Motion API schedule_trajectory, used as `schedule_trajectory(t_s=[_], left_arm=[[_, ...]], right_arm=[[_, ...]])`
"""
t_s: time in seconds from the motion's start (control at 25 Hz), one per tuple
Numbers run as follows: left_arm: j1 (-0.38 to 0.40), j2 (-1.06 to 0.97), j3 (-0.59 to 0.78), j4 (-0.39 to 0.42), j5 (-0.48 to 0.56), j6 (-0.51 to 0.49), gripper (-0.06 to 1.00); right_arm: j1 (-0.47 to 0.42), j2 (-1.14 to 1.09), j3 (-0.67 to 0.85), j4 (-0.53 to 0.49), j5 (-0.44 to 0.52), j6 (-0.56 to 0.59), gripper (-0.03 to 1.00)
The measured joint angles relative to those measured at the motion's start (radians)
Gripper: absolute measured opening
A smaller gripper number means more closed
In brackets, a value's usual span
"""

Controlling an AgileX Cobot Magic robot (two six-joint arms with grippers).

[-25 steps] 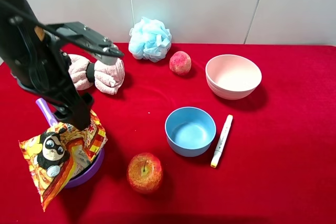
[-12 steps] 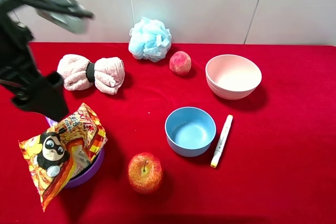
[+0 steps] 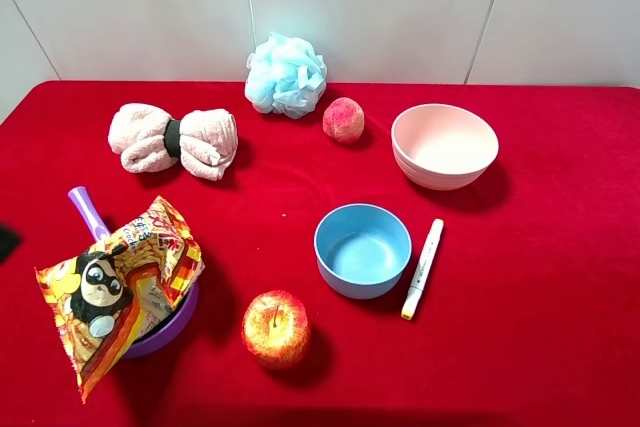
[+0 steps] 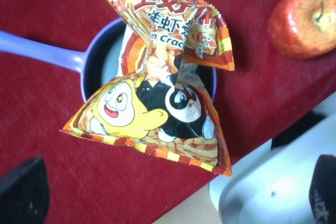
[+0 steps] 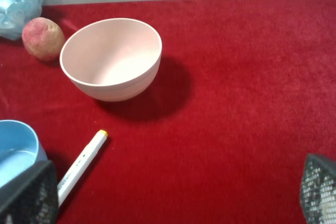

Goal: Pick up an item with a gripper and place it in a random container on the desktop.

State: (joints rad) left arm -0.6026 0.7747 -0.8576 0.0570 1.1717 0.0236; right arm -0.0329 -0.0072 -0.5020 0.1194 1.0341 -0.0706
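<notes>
1. I read the red desktop (image 3: 560, 347) as holding a finished placement: the snack bag (image 3: 115, 292) lies across the purple frying pan (image 3: 175, 327), its lilac handle sticking out toward the rolled pink towel (image 3: 172, 142).

2. The bag is bigger than the pan. In the left wrist view the snack bag (image 4: 163, 98) covers most of the grey inside of the frying pan (image 4: 97, 61), with one end hanging past the rim toward the table's front edge. It looks pinched at the middle and resting on the rim, not flat inside.

3. The step in hand, as I judge it, is clearing away. I would lift straight up and away, so nothing brushes the overhanging end and tips the bag out.

4. The left gripper (image 4: 173, 195) hangs above the bag with its dark fingers spread wide and nothing between them. The bag sits free, well clear of both tips.

5. The right gripper (image 5: 178, 190) is also spread and empty, hovering near the pink bowl (image 5: 111, 59) and the marker (image 5: 81, 166), well apart from the bag.

6. The apple (image 3: 275, 329) sits just beside the pan, so I would keep any exit path off it.
</notes>
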Motion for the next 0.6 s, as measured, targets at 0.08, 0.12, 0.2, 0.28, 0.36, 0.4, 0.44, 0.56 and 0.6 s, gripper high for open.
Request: schedule_trajectory(t_s=[0.08,0.12,0.2,0.28,0.36,0.4,0.44,0.56,0.6], left_arm=[[0.000,-0.095,0.029,0.000,0.001,0.000,0.99],[0.000,-0.141,0.045,0.000,0.001,0.000,0.99],[0.000,-0.223,0.077,0.000,0.001,-0.001,0.99],[0.000,-0.305,0.109,0.000,0.001,-0.012,0.99],[0.006,-0.390,0.138,0.000,0.001,-0.032,0.99],[0.016,-0.429,0.150,0.000,0.001,-0.039,0.99],[0.034,-0.459,0.160,0.000,0.001,-0.041,0.99],[0.113,-0.547,0.190,0.000,0.001,-0.042,0.99],[0.146,-0.567,0.202,0.000,0.000,-0.039,0.99]], right_arm=[[0.000,0.000,0.000,0.000,0.000,0.000,0.69],[0.000,0.000,0.000,0.000,0.000,0.000,0.69],[0.000,0.000,0.000,0.000,0.000,0.000,0.69],[0.000,0.000,0.000,0.000,0.000,0.000,0.69],[0.000,0.000,0.000,0.000,0.000,0.000,0.69],[0.000,0.000,0.000,0.000,0.000,0.000,0.69],[0.000,0.000,0.000,0.000,0.000,0.000,0.69],[0.000,0.000,0.000,0.000,0.000,0.000,0.69],[0.000,0.000,0.000,0.000,0.000,0.000,0.69]])
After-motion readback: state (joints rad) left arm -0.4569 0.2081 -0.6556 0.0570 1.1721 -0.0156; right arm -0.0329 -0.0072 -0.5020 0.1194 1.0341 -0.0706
